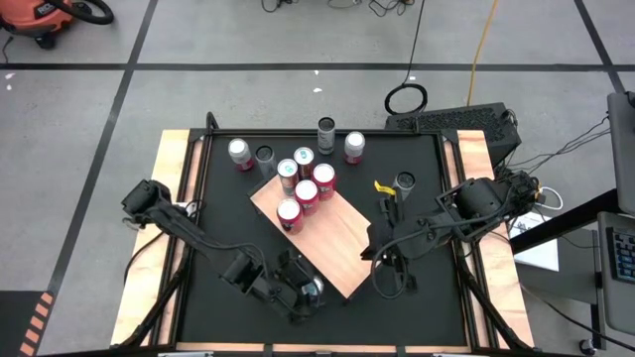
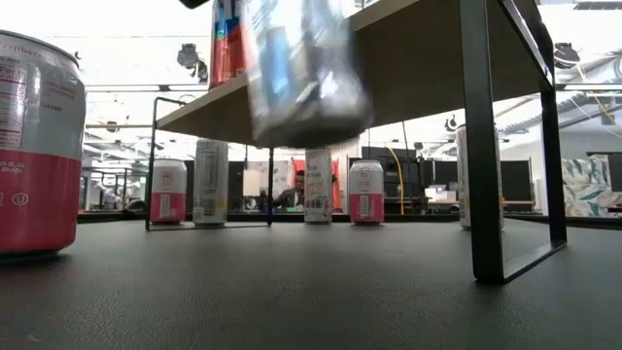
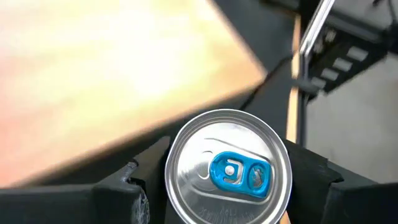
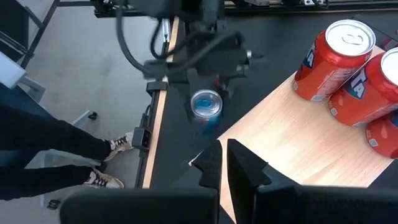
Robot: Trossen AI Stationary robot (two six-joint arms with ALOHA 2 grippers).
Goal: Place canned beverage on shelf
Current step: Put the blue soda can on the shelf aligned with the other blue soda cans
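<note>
The shelf (image 1: 332, 243) is a pale wood slab on black legs in the middle of the table, with several red and silver cans (image 1: 307, 193) standing on its far end. My left gripper (image 1: 310, 291) is just off the shelf's near edge, shut on a silver can with a blue tab (image 3: 228, 168). In the low view this can (image 2: 306, 73) is blurred and well above the table. My right gripper (image 4: 225, 163) is shut and empty at the shelf's right edge (image 1: 382, 253); whether it touches the wood I cannot tell. My left gripper pinches the can's side wall just below its top rim (image 3: 177, 186) between its two fingers, one finger (image 3: 134, 183) on each side. The fingers come from above, slanting down. The can stands upright in the hold, lifted clear of the table.
Loose cans stand along the table's far side (image 1: 240, 154) (image 1: 325, 134) (image 1: 354, 147) and one farther right (image 1: 405, 181), beside a yellow-and-black thing (image 1: 383, 188). A red can (image 2: 34, 146) stands close to the low camera. A person's legs (image 4: 56, 155) show beyond the table's edge.
</note>
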